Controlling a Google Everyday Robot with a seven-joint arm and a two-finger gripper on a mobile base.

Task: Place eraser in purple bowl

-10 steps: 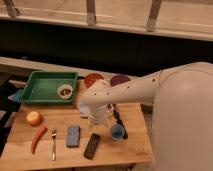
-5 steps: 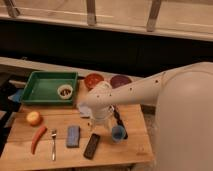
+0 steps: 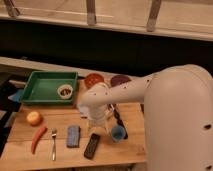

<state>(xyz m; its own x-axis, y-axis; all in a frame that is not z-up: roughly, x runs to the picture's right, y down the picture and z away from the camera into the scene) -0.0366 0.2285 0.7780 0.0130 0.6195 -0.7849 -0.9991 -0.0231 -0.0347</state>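
Two bowls stood at the far edge of the wooden table (image 3: pixel 134 114): the purple bowl (image 3: pixel 120 80) and, just left of it, an orange-red bowl (image 3: pixel 93 80). The eraser (image 3: pixel 91 146) lay flat near the front edge, well apart from the purple bowl. The gripper (image 3: pixel 99 129) hung just above the eraser's far end, between it and the bowls. How far it was open could not be told, but it did not touch the eraser. A blue-grey block (image 3: pixel 73 136) lay just left of the eraser and a small blue cup (image 3: pixel 118 132) stood just right of it. A dark utensil (image 3: pixel 118 119) lay between the cup and the purple bowl. Further left were a fork (image 3: pixel 53 144), a red pepper (image 3: pixel 38 138), a round yellow fruit (image 3: pixel 34 118) and a green tray (image 3: pixel 40 87) holding a small dish (image 3: pixel 64 91).
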